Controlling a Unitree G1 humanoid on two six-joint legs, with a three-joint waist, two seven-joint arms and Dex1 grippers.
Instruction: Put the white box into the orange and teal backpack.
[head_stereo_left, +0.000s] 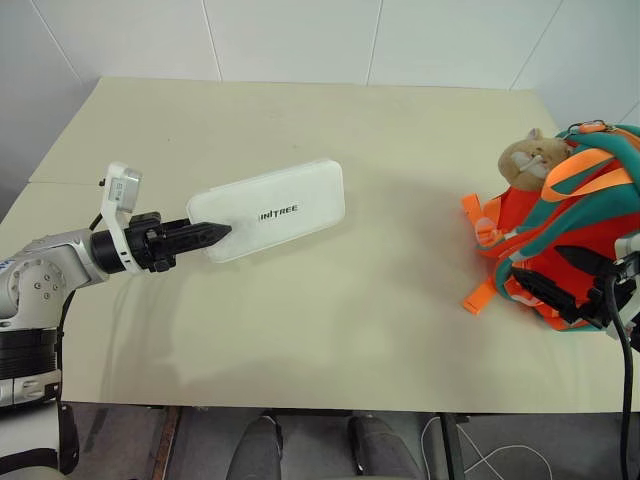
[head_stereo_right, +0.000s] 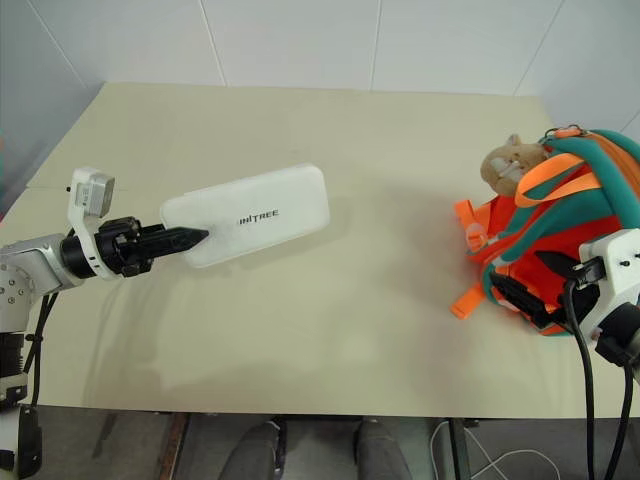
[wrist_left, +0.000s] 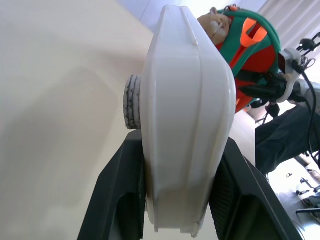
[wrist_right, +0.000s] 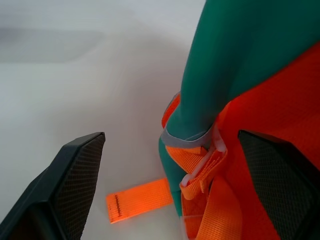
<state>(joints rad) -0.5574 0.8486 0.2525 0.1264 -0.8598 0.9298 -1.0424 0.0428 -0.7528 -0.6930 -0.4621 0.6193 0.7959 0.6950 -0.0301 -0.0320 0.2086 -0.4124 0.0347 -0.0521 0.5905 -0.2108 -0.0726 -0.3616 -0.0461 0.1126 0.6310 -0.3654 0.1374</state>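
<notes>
Your left tool (head_stereo_left: 222, 231) is clamped on 1 short end of the white box (head_stereo_left: 270, 209), its 2 black fingers (wrist_left: 120, 195) pressed against the box's broad faces, as the left wrist view shows edge-on. The box hangs above the cream surface (head_stereo_left: 330, 320) on your left side, held roughly level, with its dark printed lettering facing up and its free end pointing toward the middle of the surface. A faint shadow lies on the surface under it. The orange and teal backpack (head_stereo_left: 570, 235) sits at the right edge of the surface, well apart from the box, with a tan plush hamster toy (head_stereo_left: 527, 158) at its top and orange webbing straps (head_stereo_left: 480, 292) trailing onto the surface toward the middle. Your right tool (wrist_right: 170, 180) stands wide open beside the backpack: the right wrist view shows a teal strap and an orange buckle strap between its 2 spread fingers (wrist_right: 75, 170), neither finger pressing on the fabric.
</notes>
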